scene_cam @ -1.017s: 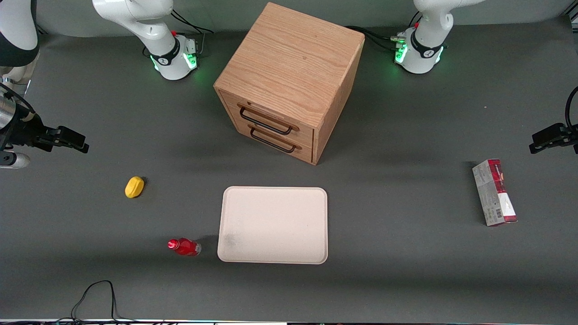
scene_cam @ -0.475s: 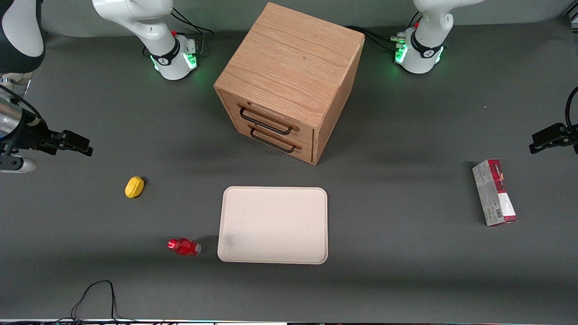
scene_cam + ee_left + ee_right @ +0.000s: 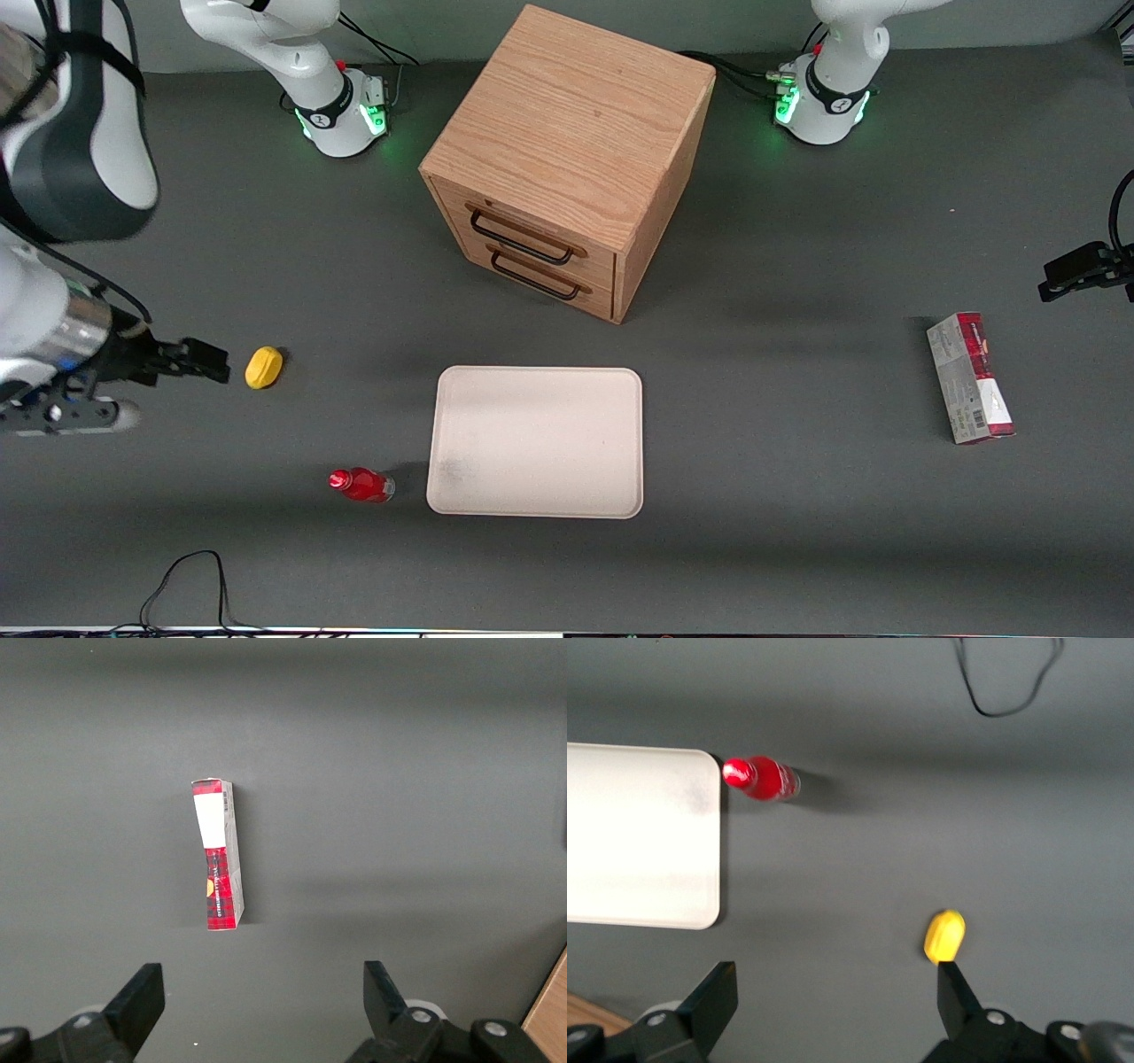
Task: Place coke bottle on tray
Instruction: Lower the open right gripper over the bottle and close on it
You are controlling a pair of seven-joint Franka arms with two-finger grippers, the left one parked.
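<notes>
You see the working arm's black two-finger gripper [image 3: 833, 992] only partly; the flat cream-pink rectangular tray [image 3: 638, 828] and wooden drawer cabinet [image 3: 589, 1010] are in full view.

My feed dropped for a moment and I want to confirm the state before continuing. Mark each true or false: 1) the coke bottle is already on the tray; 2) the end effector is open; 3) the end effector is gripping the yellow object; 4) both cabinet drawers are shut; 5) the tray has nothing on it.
1) False. The coke bottle stands on the table beside the tray, off its rim.
2) True. The end effector shows its fingers spread apart.
3) False. It hovers close to the yellow object and holds nothing.
4) True. Both drawers of the wooden cabinet sit flush.
5) True. Its surface is bare.
</notes>
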